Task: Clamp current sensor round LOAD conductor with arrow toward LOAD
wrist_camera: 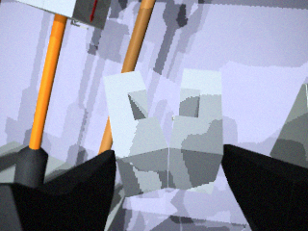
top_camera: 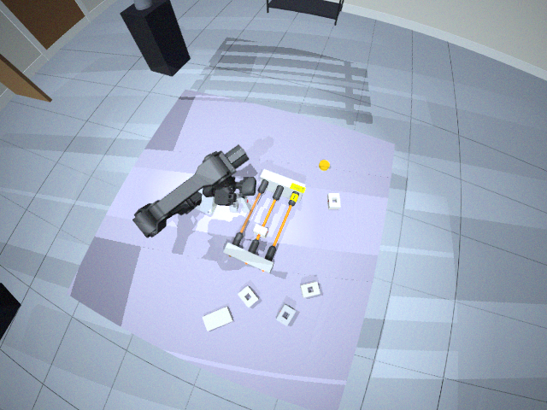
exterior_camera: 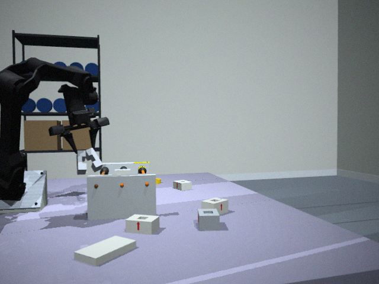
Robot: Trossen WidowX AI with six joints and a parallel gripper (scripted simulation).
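Observation:
My gripper [exterior_camera: 84, 149] [wrist_camera: 168, 156] is shut on the split-core sensor [exterior_camera: 82, 167] [wrist_camera: 121, 111], which hangs tilted with its two halves spread and its opening facing away from the fingers. Its arrow cannot be made out. It is beside the rack's outer conductor [top_camera: 249, 215] [wrist_camera: 137, 43], which passes behind one half in the wrist view, not visibly between the halves. The farthest conductor [top_camera: 282, 225] has a yellow sleeve [top_camera: 293, 197] and a yellow label [top_camera: 297, 188] [exterior_camera: 141, 162] at its back end; the lettering is unreadable. A white block [top_camera: 261, 230] [wrist_camera: 43, 4] sits on the middle conductor.
The rack's end walls [top_camera: 248, 256] [exterior_camera: 122, 198] stand upright. Several closed white sensors [top_camera: 254, 301] [exterior_camera: 132, 224] lie in front of and right of the rack. A white slab [top_camera: 217, 319] [exterior_camera: 105, 249] lies front left, a yellow disc [top_camera: 324, 165] [exterior_camera: 158, 180] back right.

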